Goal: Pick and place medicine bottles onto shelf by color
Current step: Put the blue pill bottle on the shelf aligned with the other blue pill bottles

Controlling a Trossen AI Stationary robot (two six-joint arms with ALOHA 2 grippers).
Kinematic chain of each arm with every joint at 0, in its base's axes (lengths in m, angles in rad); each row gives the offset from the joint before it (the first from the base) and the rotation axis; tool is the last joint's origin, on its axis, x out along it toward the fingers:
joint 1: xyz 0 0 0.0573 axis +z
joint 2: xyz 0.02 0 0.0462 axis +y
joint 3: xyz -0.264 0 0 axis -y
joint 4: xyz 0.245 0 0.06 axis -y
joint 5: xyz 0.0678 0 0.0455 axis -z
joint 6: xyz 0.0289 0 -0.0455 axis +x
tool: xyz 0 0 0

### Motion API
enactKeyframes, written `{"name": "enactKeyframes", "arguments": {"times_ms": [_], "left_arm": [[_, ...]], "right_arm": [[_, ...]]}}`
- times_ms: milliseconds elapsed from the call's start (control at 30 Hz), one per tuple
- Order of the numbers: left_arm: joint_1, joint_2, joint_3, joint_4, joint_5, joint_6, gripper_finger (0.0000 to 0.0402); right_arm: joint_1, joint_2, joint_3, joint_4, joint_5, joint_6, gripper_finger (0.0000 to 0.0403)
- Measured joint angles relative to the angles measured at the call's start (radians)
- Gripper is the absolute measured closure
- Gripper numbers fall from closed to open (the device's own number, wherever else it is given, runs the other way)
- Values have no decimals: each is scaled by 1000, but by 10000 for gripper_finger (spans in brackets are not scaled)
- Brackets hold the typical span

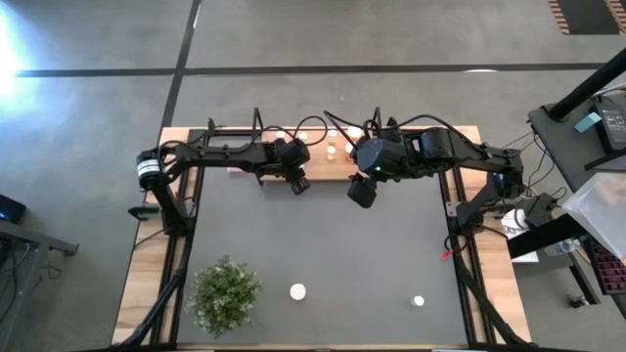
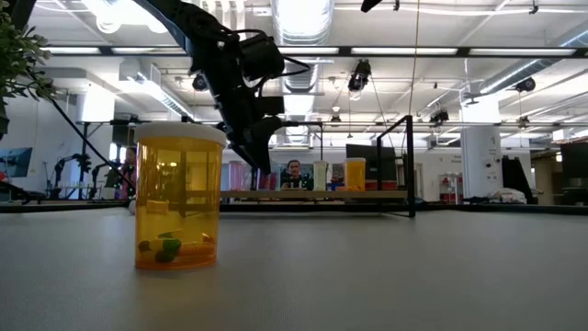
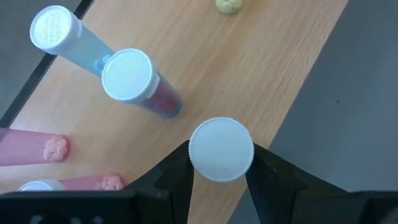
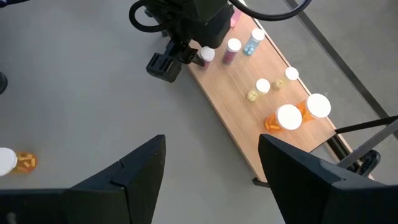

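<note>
The shelf [image 1: 328, 168], a light wooden board, lies along the table's far edge. Several medicine bottles stand on it: a blue one [image 3: 62, 34], a purple one [image 3: 140, 84], pink ones [image 3: 25, 148] and two orange ones [image 4: 289, 117]. My left gripper [image 3: 221, 155] is at the shelf's near edge, shut on a white-capped bottle [image 4: 206, 55] whose body is hidden under its cap. My right gripper [image 4: 211, 180] hangs open high above the table's middle, holding nothing. An orange bottle [image 2: 179, 198] and another white-capped bottle [image 1: 418, 301] stand near the table's front edge. My left gripper pinches the bottle's round white cap [image 3: 200, 155] between its two fingers [image 3: 177, 174], one on each side. The fingers slant down onto it from the near left. The bottle stands upright over the shelf's near edge; whether its foot rests on the board is hidden by the cap.
A green potted plant [image 1: 225, 293] stands at the near left corner. Black wire frames [image 1: 256, 122] rise at the shelf's ends. Small pale bottles [image 4: 262, 86] sit mid-shelf. The dark mat [image 1: 323, 244] between shelf and front bottles is bare.
</note>
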Motion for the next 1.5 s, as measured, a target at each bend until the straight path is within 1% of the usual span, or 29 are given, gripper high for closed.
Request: {"name": "enactKeyframes", "arguments": {"times_ms": [967,1033,1200,1267,1367,1500], "left_arm": [[0,0,0,14,7,0,281],[0,0,0,14,8,0,286],[0,0,0,17,17,0,316],[0,0,0,22,18,0,319],[0,0,0,22,18,0,308],[0,0,0,22,19,0,282]], "right_arm": [[0,0,0,6,0,7,156],[0,0,0,6,0,7,156],[0,0,0,7,0,7,156],[0,0,0,7,0,7,156],[0,0,0,7,0,7,156],[0,0,0,7,0,7,156]]}}
